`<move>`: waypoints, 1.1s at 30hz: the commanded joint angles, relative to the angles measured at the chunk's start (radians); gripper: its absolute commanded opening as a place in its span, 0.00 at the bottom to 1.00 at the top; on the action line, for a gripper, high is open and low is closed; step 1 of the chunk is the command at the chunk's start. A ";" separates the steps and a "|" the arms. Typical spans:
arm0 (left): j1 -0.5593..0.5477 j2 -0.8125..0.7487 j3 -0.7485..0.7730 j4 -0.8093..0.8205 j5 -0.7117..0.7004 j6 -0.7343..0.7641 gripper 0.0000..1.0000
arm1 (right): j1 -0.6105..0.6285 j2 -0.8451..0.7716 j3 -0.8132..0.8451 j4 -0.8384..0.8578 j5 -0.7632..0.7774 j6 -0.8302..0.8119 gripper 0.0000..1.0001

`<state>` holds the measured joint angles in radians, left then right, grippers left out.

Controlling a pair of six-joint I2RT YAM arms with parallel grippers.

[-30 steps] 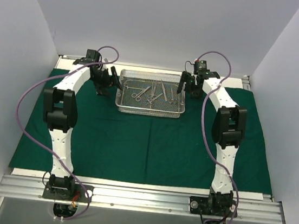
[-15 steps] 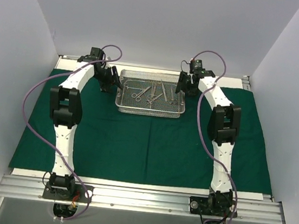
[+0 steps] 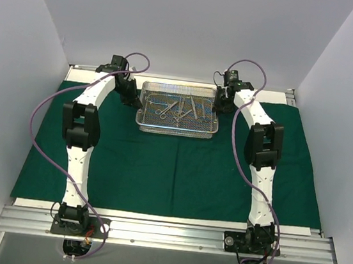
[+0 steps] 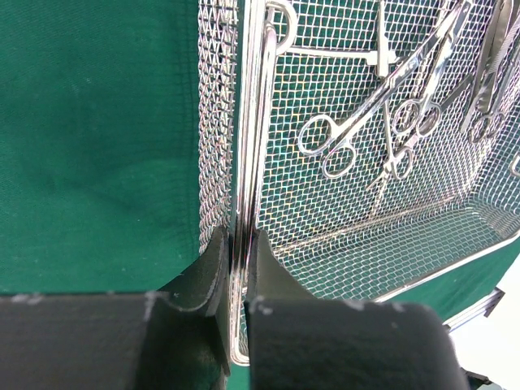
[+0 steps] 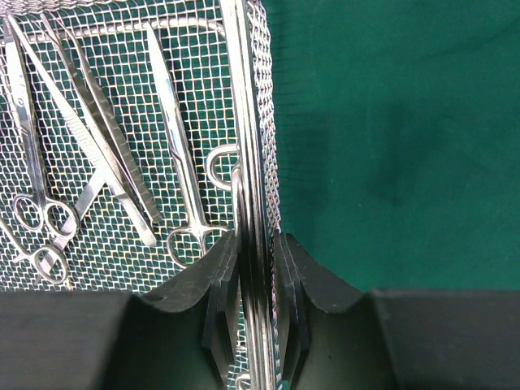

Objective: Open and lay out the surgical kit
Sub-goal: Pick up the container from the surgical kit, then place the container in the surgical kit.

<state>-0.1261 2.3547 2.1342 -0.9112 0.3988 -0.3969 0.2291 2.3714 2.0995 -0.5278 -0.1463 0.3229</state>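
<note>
The surgical kit lies open: a dark green cloth (image 3: 172,170) is spread flat, and a silver wire-mesh tray (image 3: 176,131) stands on it at the back centre. Steel scissors and forceps (image 3: 179,108) lie inside the tray. My left gripper (image 3: 136,103) is at the tray's left end. In the left wrist view this gripper (image 4: 240,244) is shut on the tray's rim and mesh wall (image 4: 215,122), with ring-handled forceps (image 4: 329,146) beyond. My right gripper (image 3: 218,106) is at the right end. The right wrist view shows it (image 5: 256,244) shut on that wall (image 5: 244,97), beside slim forceps (image 5: 175,130).
White walls enclose the table on the left, back and right. An aluminium rail (image 3: 164,233) carrying both arm bases runs along the near edge. Purple cables (image 3: 35,127) loop beside each arm. Bare green cloth stretches from the tray to the rail.
Both grippers moved inward to the tray's two ends and went from open to shut on its side walls. The tray itself has not moved.
</note>
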 commanded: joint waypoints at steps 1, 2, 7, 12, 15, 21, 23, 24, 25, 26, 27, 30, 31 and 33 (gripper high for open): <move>-0.006 -0.051 0.072 0.049 0.077 -0.056 0.02 | 0.019 -0.038 0.086 -0.001 -0.042 0.061 0.00; -0.006 -0.063 0.073 0.057 0.080 -0.063 0.02 | 0.021 -0.055 0.100 -0.004 -0.039 0.064 0.00; -0.006 -0.135 0.081 0.084 0.100 -0.109 0.02 | 0.029 -0.124 0.151 -0.006 -0.012 0.082 0.00; 0.000 -0.204 0.079 0.028 0.046 -0.091 0.02 | 0.039 -0.121 0.212 -0.078 -0.047 0.056 0.00; 0.020 -0.262 0.037 -0.009 -0.004 -0.059 0.02 | 0.071 -0.136 0.200 -0.078 -0.042 0.042 0.00; 0.037 -0.448 -0.124 -0.075 -0.187 0.030 0.02 | 0.173 -0.149 0.184 -0.044 -0.052 0.031 0.00; 0.055 -0.553 -0.257 -0.068 -0.234 0.017 0.02 | 0.226 -0.123 0.227 -0.043 -0.055 0.025 0.00; 0.062 -0.595 -0.305 -0.060 -0.250 0.001 0.02 | 0.245 -0.118 0.235 -0.029 -0.055 0.025 0.00; 0.066 -0.630 -0.353 -0.052 -0.264 -0.005 0.02 | 0.263 -0.113 0.237 -0.017 -0.055 0.025 0.00; 0.071 -0.711 -0.406 -0.039 -0.279 -0.013 0.02 | 0.282 -0.113 0.234 -0.002 -0.053 0.024 0.00; 0.074 -0.750 -0.507 -0.016 -0.303 -0.028 0.02 | 0.317 -0.112 0.232 0.023 -0.047 0.025 0.00; 0.085 -0.866 -0.623 -0.037 -0.351 -0.063 0.02 | 0.375 -0.100 0.231 0.064 -0.056 0.039 0.00; 0.089 -0.889 -0.687 -0.038 -0.383 -0.072 0.02 | 0.389 -0.087 0.234 0.069 -0.056 0.039 0.00; 0.095 -0.949 -0.744 -0.037 -0.422 -0.076 0.02 | 0.417 -0.074 0.244 0.083 -0.058 0.038 0.00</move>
<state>-0.0040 1.4807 1.4452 -1.0264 -0.0471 -0.4236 0.5674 2.3489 2.2578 -0.5972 -0.1177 0.3069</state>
